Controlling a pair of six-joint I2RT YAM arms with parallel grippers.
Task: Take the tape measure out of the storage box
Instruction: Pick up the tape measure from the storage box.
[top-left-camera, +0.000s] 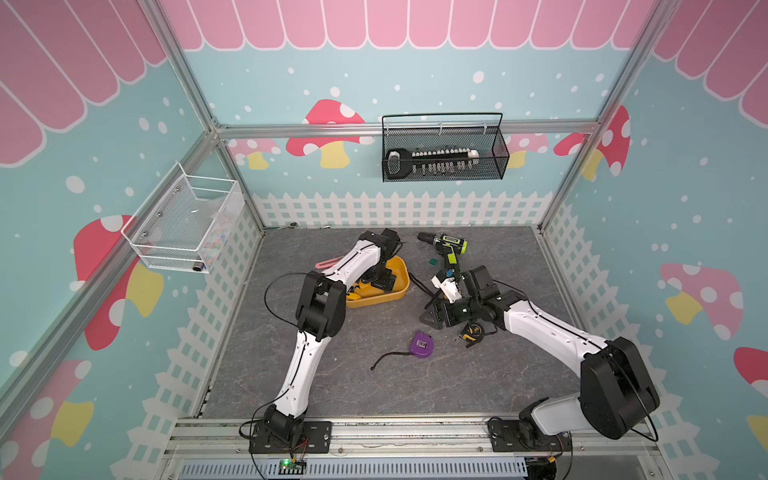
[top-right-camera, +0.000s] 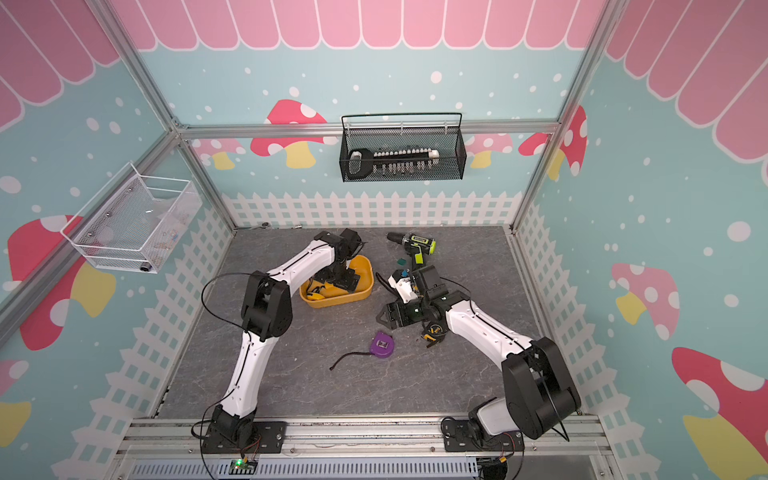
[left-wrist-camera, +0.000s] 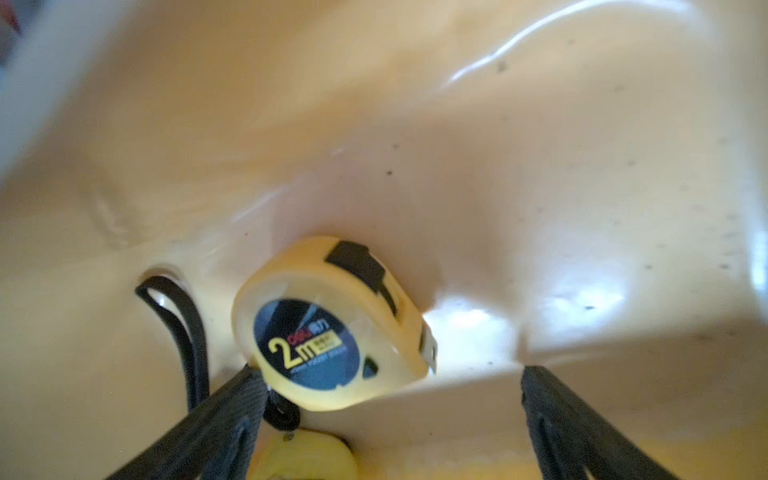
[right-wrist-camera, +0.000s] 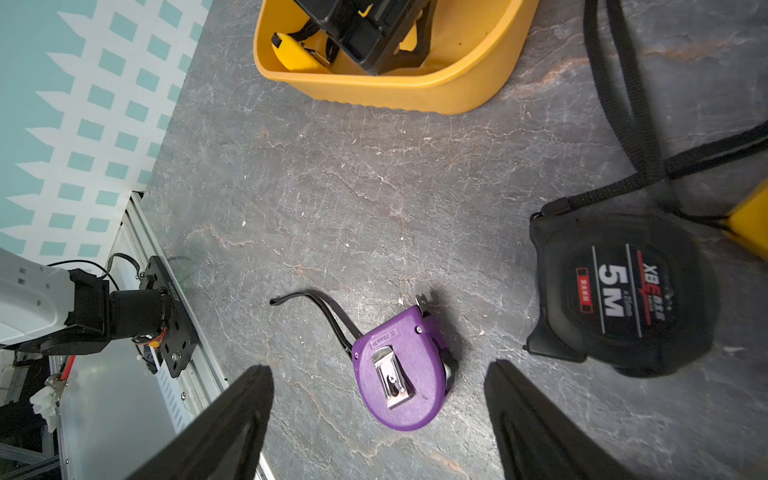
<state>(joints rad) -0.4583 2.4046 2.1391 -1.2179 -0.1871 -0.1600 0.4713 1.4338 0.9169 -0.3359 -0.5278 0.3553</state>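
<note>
The left gripper (left-wrist-camera: 390, 374) sits inside the box (left-wrist-camera: 540, 166), jaws wide apart to straddle the yellow tape measure (left-wrist-camera: 328, 328), which lies tilted just ahead, nearer one finger. The right gripper (right-wrist-camera: 378, 374), jaws apart and empty, hovers over a purple tape (right-wrist-camera: 399, 370) on the table (right-wrist-camera: 332, 187).

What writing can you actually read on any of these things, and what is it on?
"2m": yellow tape measure in the orange tub; red brand above it blurred.
"5M": black tape measure on the table; other print too small.
Purple tape measure: stamped mark too small to read.
</note>
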